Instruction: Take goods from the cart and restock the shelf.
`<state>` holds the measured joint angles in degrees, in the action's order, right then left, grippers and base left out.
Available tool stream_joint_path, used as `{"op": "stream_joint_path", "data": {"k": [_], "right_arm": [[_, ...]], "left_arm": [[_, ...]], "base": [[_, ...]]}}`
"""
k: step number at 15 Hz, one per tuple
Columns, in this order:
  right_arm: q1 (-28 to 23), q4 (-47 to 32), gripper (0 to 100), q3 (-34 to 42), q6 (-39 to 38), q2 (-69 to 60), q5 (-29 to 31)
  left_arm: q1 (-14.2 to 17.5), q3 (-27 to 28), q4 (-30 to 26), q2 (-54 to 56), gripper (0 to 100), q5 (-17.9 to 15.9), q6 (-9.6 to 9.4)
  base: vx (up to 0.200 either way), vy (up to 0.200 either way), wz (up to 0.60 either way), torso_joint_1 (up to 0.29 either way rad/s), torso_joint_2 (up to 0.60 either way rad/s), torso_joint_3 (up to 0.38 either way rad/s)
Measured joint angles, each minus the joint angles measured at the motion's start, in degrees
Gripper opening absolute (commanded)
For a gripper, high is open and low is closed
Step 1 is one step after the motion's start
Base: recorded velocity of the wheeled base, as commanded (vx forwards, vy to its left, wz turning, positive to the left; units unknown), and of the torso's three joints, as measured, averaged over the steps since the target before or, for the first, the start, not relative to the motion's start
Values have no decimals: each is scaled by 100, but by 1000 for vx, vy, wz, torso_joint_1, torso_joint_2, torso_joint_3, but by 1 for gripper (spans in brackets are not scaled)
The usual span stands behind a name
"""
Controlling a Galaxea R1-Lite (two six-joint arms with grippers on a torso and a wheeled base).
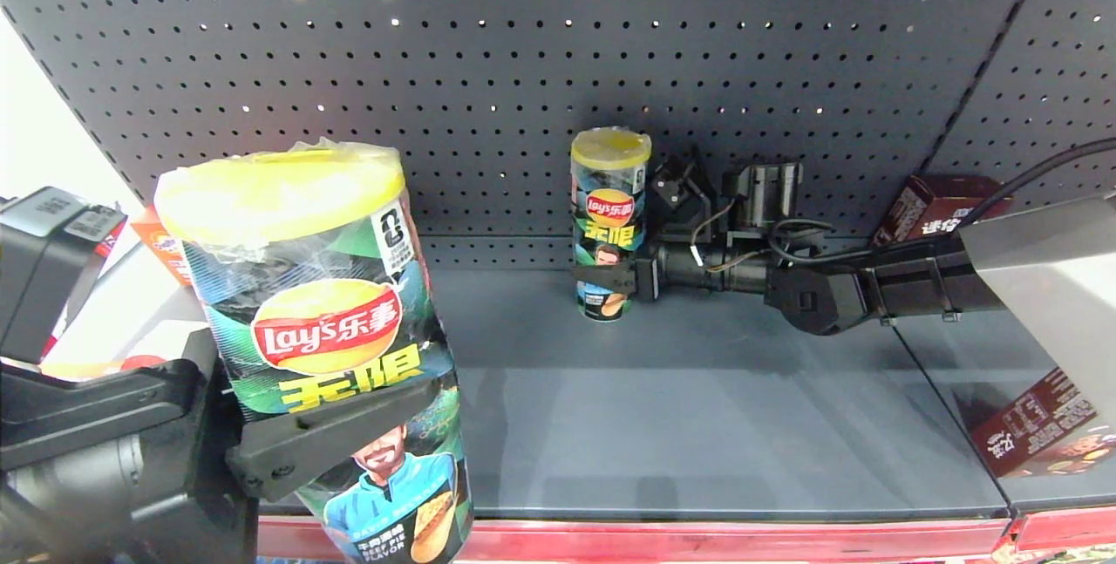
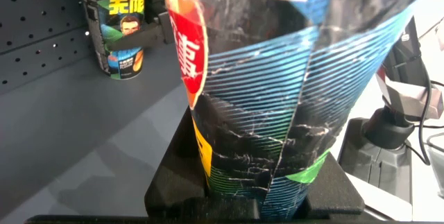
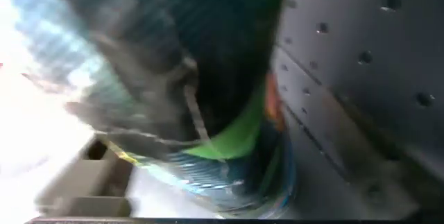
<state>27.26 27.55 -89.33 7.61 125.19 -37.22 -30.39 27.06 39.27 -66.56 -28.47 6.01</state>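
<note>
Two tall chip cans with yellow lids and dark green-blue wrap are in play. One chip can point(image 1: 609, 224) stands upright on the grey shelf point(image 1: 715, 407) close to the pegboard back, and my right gripper point(image 1: 603, 278) is closing around its lower half from the right. In the left wrist view this can point(image 2: 121, 30) stands at the far side with a dark finger point(image 2: 142, 37) across it. The second chip can point(image 1: 323, 346) is held upright at the shelf's front left by my left gripper point(image 1: 349, 433), shut on its lower body. The held can point(image 2: 277, 99) also looms large in that wrist view.
A pegboard wall point(image 1: 523, 41) backs the shelf. Brown boxes sit at the right, one by the back point(image 1: 933, 202) and one near the front point(image 1: 1046, 424). An orange packet point(image 1: 166, 250) lies at the left. A red strip point(image 1: 697, 538) marks the shelf's front edge. Bare shelf lies between the cans.
</note>
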Motion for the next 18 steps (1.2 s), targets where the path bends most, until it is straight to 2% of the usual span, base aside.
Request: {"op": "stream_joint_path", "data": {"k": [6,11,14,18], "right_arm": [[41,9,0,116,11,-44,-39],[132,-16,0,577,24,-562,-101],[272,501,0,1208,183,-1054,-115],[524,1545,0,2621,240,-1546,-88]], "left_arm": [[-1,-2,0,0,0,0,4],[7,-68,9,11,0,2,0],[7,-146,0,38,0,2,4],[7,-157,0,44,0,4,6]], "base": [[0,0,0,0,0,0],[0,0,0,0,0,0],[0,0,0,0,0,0],[0,0,0,0,0,0]]}}
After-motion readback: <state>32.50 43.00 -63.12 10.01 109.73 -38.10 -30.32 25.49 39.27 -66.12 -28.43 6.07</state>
